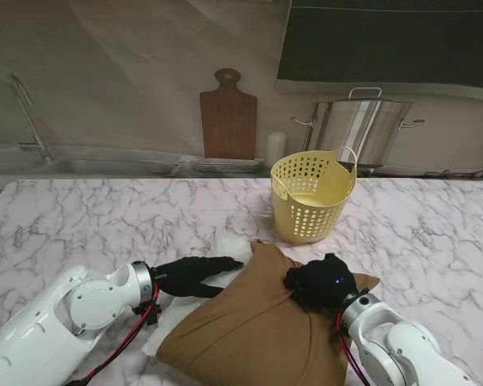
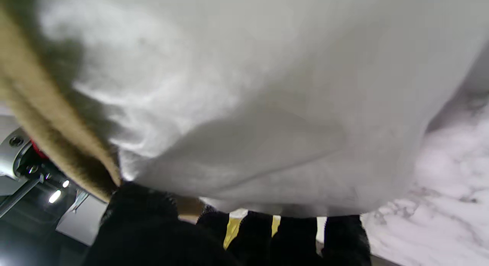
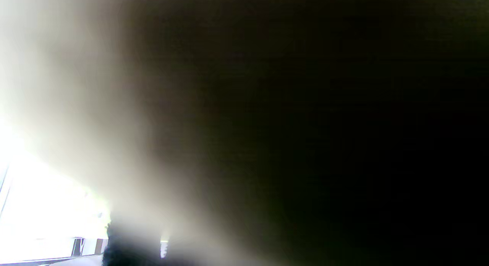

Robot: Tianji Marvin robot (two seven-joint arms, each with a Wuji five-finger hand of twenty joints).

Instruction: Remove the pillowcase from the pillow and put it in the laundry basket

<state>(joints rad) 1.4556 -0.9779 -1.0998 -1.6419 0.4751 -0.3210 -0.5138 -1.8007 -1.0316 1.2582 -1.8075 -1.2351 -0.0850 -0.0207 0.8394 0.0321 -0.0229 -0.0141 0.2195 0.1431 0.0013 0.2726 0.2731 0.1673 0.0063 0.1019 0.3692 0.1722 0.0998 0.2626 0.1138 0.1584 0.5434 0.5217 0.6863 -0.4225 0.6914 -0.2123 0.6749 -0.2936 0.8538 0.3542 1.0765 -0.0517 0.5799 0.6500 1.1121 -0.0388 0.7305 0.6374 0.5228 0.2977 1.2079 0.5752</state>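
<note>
On my stand view the brown pillowcase (image 1: 253, 322) lies on the marble counter (image 1: 105, 217), near to me, with the white pillow (image 1: 225, 245) coming out at its left side. My left robot hand (image 1: 195, 275) lies flat on the pillow, fingers stretched and apart. My right robot hand (image 1: 322, 283) is closed on a bunch of the pillowcase. The yellow laundry basket (image 1: 312, 195) stands upright just beyond the pillow, farther from me.
</note>
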